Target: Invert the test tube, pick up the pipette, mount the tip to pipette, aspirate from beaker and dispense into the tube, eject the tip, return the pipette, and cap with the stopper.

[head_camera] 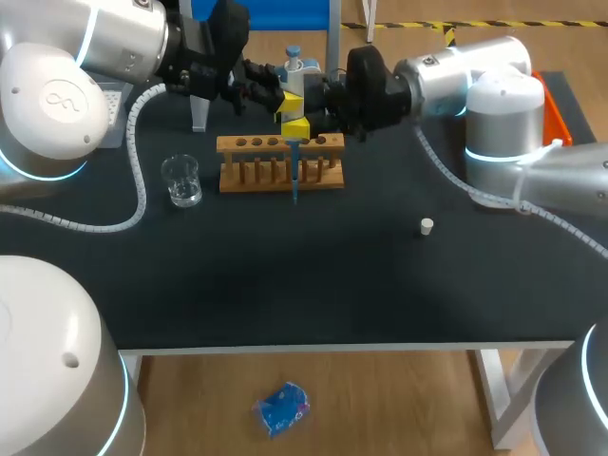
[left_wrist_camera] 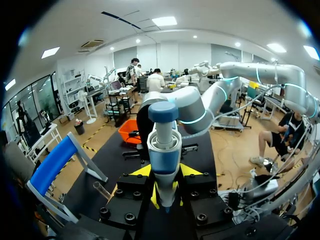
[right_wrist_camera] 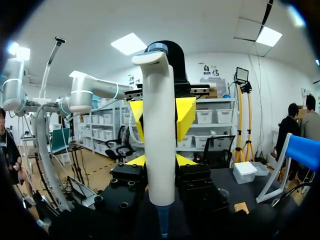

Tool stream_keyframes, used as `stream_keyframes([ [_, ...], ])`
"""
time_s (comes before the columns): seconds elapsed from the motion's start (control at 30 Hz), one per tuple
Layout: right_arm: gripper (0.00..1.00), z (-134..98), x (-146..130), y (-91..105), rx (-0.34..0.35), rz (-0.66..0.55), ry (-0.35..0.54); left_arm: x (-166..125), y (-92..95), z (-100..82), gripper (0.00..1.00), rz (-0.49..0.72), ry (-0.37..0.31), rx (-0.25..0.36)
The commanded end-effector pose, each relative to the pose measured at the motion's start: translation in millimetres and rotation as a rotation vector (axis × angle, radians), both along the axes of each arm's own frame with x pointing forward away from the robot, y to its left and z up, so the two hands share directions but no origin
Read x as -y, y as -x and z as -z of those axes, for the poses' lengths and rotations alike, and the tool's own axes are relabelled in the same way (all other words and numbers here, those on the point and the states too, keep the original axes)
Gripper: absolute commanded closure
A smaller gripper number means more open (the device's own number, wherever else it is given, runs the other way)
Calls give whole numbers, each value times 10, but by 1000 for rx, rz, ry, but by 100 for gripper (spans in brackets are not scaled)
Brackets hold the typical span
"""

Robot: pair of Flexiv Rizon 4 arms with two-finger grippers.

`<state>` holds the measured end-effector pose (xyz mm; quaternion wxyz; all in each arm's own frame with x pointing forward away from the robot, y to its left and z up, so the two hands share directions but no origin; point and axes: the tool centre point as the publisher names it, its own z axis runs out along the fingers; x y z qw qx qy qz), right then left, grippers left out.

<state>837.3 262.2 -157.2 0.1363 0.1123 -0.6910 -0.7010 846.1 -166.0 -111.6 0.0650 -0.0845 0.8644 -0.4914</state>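
A white and blue pipette (head_camera: 294, 71) hangs upright over the wooden test tube rack (head_camera: 280, 163), its blue tip (head_camera: 294, 188) reaching down in front of the rack. My left gripper (head_camera: 290, 101) is shut on the pipette's body from the left, and its yellow tips press the barrel (left_wrist_camera: 165, 160) in the left wrist view. My right gripper (head_camera: 298, 127) comes from the right and holds lower down. Its fingers touch both sides of the body (right_wrist_camera: 160, 125) in the right wrist view. A glass beaker (head_camera: 180, 180) stands left of the rack. A small white stopper (head_camera: 427, 226) lies to the right.
A blue-topped stand (right_wrist_camera: 295, 155) rises at the back of the table (head_camera: 313, 294), behind the rack. A white box (right_wrist_camera: 245, 172) sits near it. Both arms cross the back of the table above the rack.
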Motion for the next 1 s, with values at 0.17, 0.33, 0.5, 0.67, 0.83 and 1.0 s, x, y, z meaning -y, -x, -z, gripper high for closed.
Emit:
stream_keyframes([
  [0.17,100,6,1,-13,7,-2,2,0,6,-3,100,3,1,0],
  [0.33,100,2,-7,-7,13,-9,4,0,6,-3,100,3,1,0],
  [0.5,100,1,-10,-7,14,-13,6,0,6,-3,100,3,1,0],
  [0.67,100,2,-12,-7,13,-12,6,0,6,-3,0,3,1,0],
  [0.83,100,-1,14,-32,14,0,3,0,6,-3,0,3,1,0],
  [1.0,100,-7,94,-92,20,22,5,0,6,-3,0,3,1,0],
])
